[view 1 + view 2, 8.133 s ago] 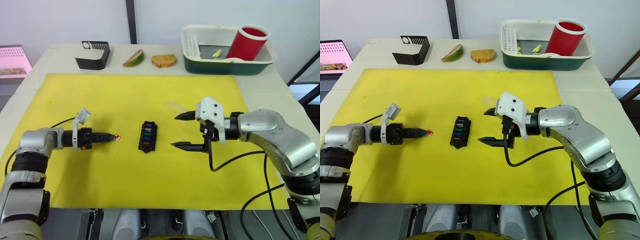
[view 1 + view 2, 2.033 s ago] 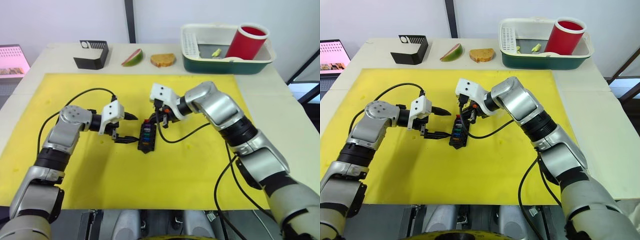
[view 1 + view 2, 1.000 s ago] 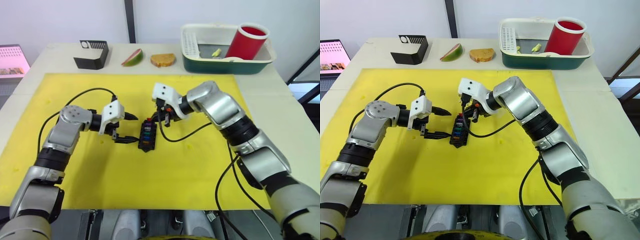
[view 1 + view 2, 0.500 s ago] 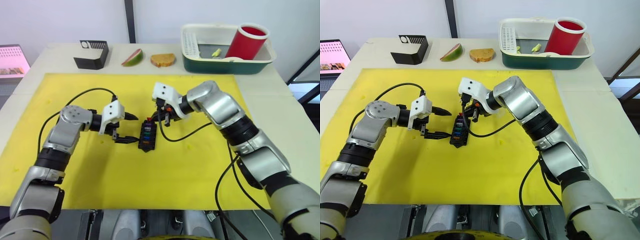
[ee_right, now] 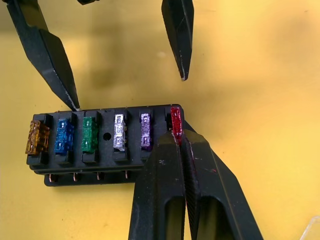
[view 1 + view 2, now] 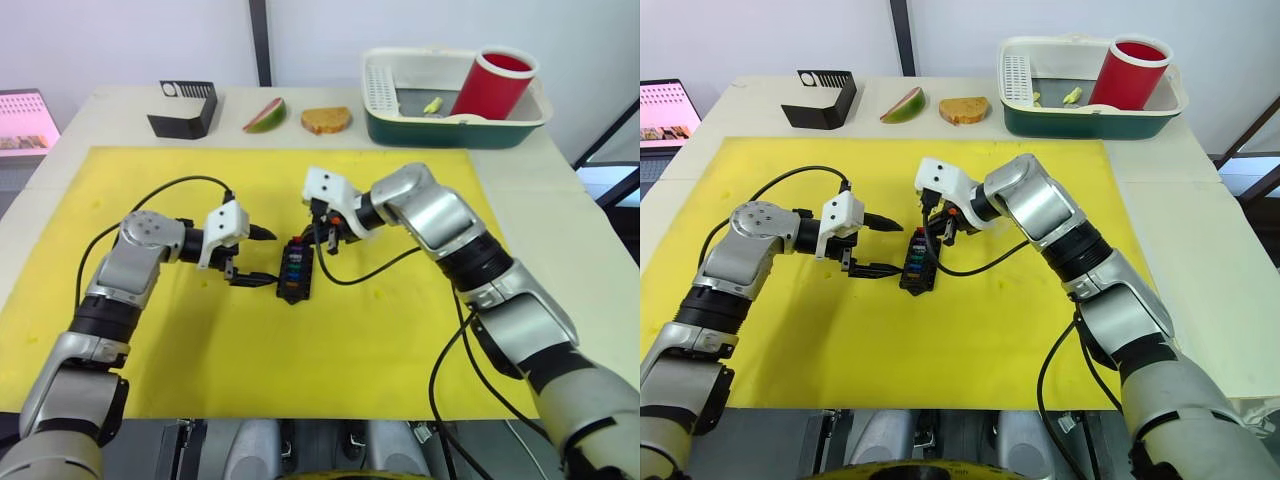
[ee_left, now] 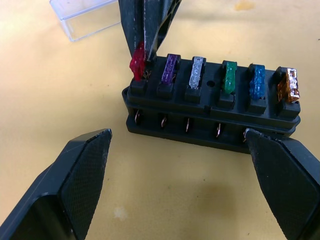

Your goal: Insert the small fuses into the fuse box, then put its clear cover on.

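Right now the right gripper [image 5: 176, 137] is pinched shut on the red fuse [image 5: 175, 119], holding it at the end slot of the fuse box [image 5: 105, 150] at the middle of the yellow mat [image 6: 330, 390]. That fuse sits between the fingertips, its lower end at the slot, and in the left wrist view it stands clear of the neighbouring purple fuse. Five others are already seated: purple [image 5: 145, 131], grey [image 5: 120, 130], green [image 5: 89, 134], blue [image 5: 63, 135] and orange [image 5: 36, 137], all lined up along the box's long axis. The left gripper [image 6: 258, 257] is spread wide open, both fingers at the left side of the box without clearly touching it, looking ready to steady it. My read: the last fuse wants a straight push down, then a release. The clear cover [image 7: 87, 17] lies on the mat just beyond the box's red-fuse end, on the right arm's side, so the right arm looks the nearer one for fetching it.
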